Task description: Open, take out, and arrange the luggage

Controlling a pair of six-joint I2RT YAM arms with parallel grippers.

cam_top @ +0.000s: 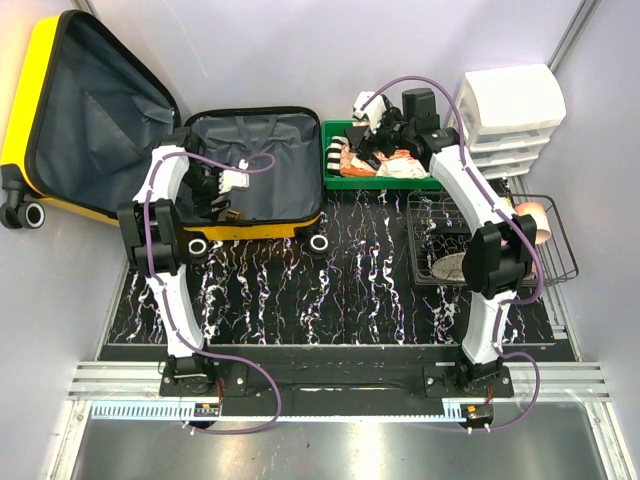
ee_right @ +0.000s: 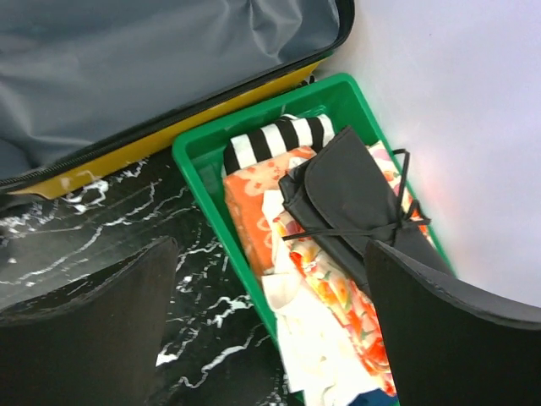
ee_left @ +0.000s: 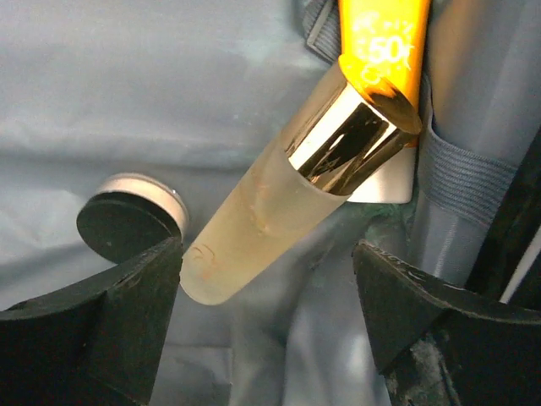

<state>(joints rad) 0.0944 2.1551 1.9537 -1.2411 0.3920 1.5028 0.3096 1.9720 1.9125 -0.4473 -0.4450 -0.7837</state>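
The yellow luggage (cam_top: 60,110) lies open at the back left, its lid leaning on the wall and its grey-lined base (cam_top: 265,150) flat on the table. My left gripper (cam_top: 222,190) is inside the base, open. In the left wrist view its fingers (ee_left: 127,304) straddle the end of a frosted bottle (ee_left: 262,220) with a gold cap; a small black-lidded jar (ee_left: 127,220) lies beside it. My right gripper (cam_top: 385,135) hangs open and empty over the green tray (ee_right: 203,152) of folded clothes and a black pouch (ee_right: 355,203).
A white drawer unit (cam_top: 512,115) stands at the back right. A black wire basket (cam_top: 490,240) holds a pink cup (cam_top: 535,218) and a grey dish. The suitcase wheels (cam_top: 318,243) rest on the black marbled mat (cam_top: 330,290).
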